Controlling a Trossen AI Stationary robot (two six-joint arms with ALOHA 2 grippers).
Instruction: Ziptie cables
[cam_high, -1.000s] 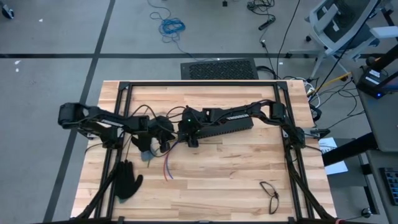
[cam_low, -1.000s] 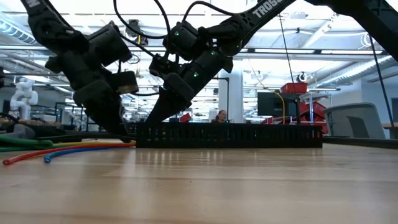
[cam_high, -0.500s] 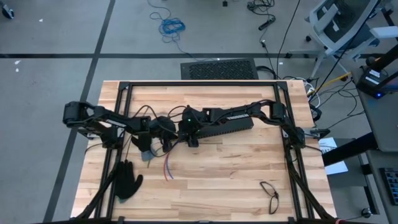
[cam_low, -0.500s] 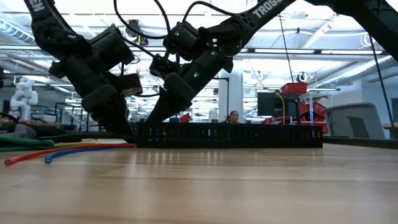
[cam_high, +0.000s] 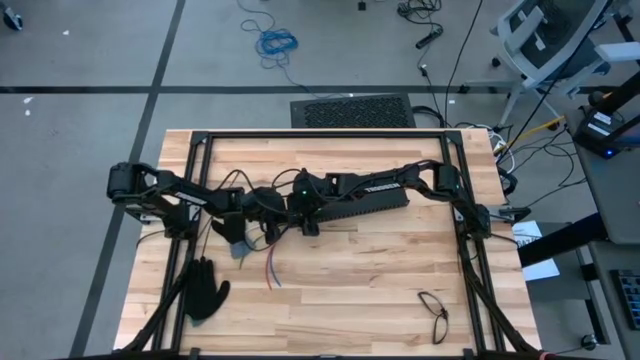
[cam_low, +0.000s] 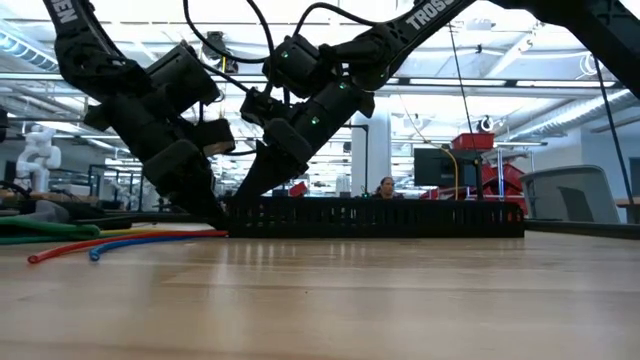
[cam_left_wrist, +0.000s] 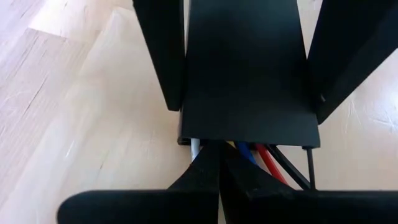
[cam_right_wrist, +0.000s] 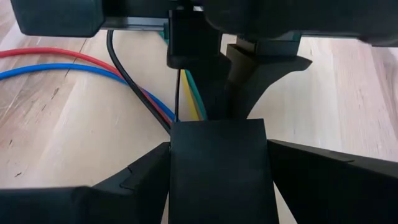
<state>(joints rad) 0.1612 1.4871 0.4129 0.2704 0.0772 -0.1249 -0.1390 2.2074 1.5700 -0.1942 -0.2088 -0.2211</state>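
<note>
The cables (cam_high: 270, 268) are red, blue, white and yellow-green wires lying on the table; their free ends (cam_low: 110, 241) trail toward the near left. Their other ends (cam_left_wrist: 249, 152) run under the left end of a long black slotted bar (cam_high: 365, 203). Thin dark zipties (cam_left_wrist: 292, 169) lie beside them there. My left gripper (cam_high: 262, 214) is shut against the wires just in front of the bar's end. My right gripper (cam_high: 303, 222) has that bar end (cam_right_wrist: 217, 162) between its fingers. My left gripper (cam_left_wrist: 221, 158) presses its shut fingertips against the bundle of wires (cam_left_wrist: 198, 149), close to where they go under the bar's end. It slants down from the table's left, fingertips (cam_low: 222, 220) at the tabletop. The wires lie on the table behind it. My right gripper (cam_right_wrist: 217, 149) is part open around the black bar's left end (cam_left_wrist: 249, 81), one finger (cam_left_wrist: 158, 56) at each long side. It slants down from the right, along the bar. The bar rests flat on the table.
A black glove (cam_high: 205, 290) lies near the table's front left. A thin dark looped strand (cam_high: 433, 312) lies near the front right. A black frame rail (cam_high: 320, 135) runs along the far edge. Bare wood spreads across the near middle.
My left gripper has moved a little toward the table's right, closer to the bar's end, staying shut. The wires have slid along the table with it, their free ends shifting right. My right gripper has kept still, and the bar has slid slightly to the right.
</note>
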